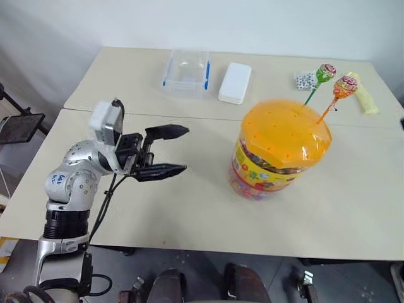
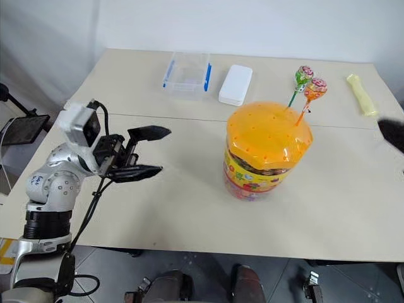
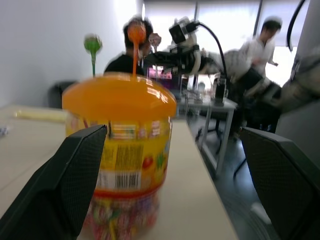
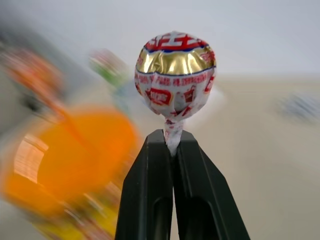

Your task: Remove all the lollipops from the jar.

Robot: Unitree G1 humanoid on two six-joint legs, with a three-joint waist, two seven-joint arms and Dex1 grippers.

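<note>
one lollipop out, two standing in the jar lid
right gripper [image 4: 173, 145] clamps a red-and-gold wrapped lollipop [image 4: 174, 75]; left gripper [image 1: 169, 151] gapes beside the orange-domed jar [image 1: 278, 148] on the table [image 1: 353, 214]; green-stick lollipop [image 1: 323, 77], orange-stick lollipop [image 1: 342, 89].

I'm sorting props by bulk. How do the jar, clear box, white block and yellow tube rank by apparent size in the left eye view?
1. jar
2. clear box
3. white block
4. yellow tube

The jar stands nearest the camera, which inflates it.

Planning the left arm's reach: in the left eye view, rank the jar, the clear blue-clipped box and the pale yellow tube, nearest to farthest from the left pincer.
1. Jar, straight across from the left pincer.
2. Clear blue-clipped box, behind it at the far edge.
3. Pale yellow tube, far right corner.
</note>
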